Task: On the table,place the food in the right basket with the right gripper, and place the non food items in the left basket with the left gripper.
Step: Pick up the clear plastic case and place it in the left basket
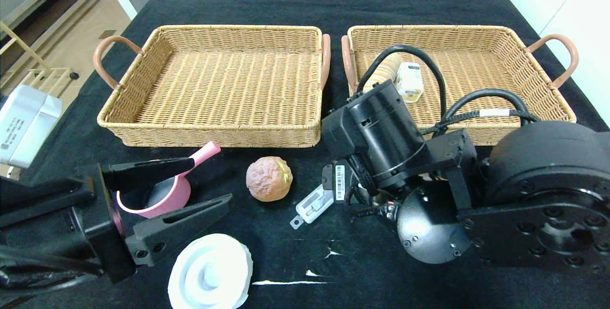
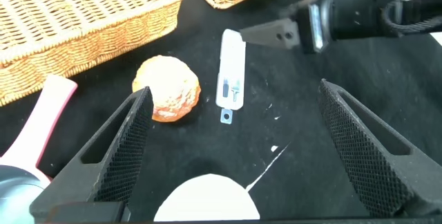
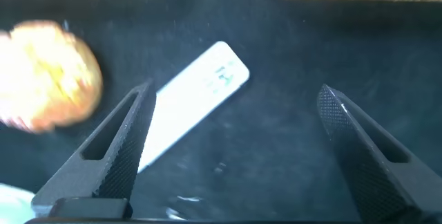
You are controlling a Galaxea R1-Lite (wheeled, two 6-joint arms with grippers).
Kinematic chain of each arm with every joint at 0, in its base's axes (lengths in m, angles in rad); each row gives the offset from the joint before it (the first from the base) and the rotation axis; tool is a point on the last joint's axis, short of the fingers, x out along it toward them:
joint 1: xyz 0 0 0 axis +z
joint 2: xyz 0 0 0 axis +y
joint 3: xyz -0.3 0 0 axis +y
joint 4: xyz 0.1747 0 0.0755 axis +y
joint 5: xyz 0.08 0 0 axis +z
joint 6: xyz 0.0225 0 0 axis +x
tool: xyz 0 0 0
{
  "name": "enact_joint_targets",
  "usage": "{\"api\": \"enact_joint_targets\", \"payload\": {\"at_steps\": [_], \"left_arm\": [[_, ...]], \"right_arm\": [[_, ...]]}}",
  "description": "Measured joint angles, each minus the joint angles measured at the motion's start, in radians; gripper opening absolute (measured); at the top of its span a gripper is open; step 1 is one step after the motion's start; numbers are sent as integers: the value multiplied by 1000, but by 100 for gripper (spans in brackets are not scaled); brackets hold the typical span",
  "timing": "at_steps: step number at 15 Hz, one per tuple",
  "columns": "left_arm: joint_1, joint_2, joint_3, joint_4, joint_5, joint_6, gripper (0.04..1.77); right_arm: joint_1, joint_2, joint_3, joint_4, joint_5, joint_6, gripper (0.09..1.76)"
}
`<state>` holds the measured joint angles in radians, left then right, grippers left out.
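A brown bun [image 1: 269, 179] lies on the black cloth in front of the two wicker baskets. Beside it is a flat white blister pack [image 1: 312, 206], with a pink cup [image 1: 162, 194] and a white round disc [image 1: 209, 273] to the left. My left gripper [image 1: 212, 180] stands open beside the cup, holding nothing. In the right wrist view my right gripper [image 3: 236, 91] hangs open just above the pack [image 3: 190, 106], with the bun [image 3: 45, 75] off to one side. The left basket [image 1: 209, 133] is empty. The right basket [image 1: 429, 30] holds a small white carton [image 1: 411, 81] and a ridged pastry [image 1: 387, 69].
The grey box [image 1: 26, 125] off the table's left edge is my left arm's wrist camera. White scuffs [image 1: 290, 282] mark the cloth near the front. My right arm [image 1: 524, 194] covers the table's front right.
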<state>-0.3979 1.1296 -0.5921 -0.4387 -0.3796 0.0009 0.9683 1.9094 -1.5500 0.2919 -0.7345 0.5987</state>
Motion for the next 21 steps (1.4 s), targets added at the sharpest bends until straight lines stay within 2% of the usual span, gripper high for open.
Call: {"api": "enact_joint_targets", "payload": {"at_steps": [3, 6, 13, 21], "left_arm": [[3, -3, -1, -1, 1, 2, 172], [3, -11, -3, -5, 1, 3, 172], [6, -37, -13, 0, 1, 3, 172], [43, -43, -29, 1, 0, 19, 172]], "right_arm": [[-7, 43, -99, 99, 0, 129, 170], [-11, 97, -163, 119, 0, 180, 170], [0, 180, -224, 127, -10, 196, 171], [4, 226, -247, 131, -36, 202, 171]]}}
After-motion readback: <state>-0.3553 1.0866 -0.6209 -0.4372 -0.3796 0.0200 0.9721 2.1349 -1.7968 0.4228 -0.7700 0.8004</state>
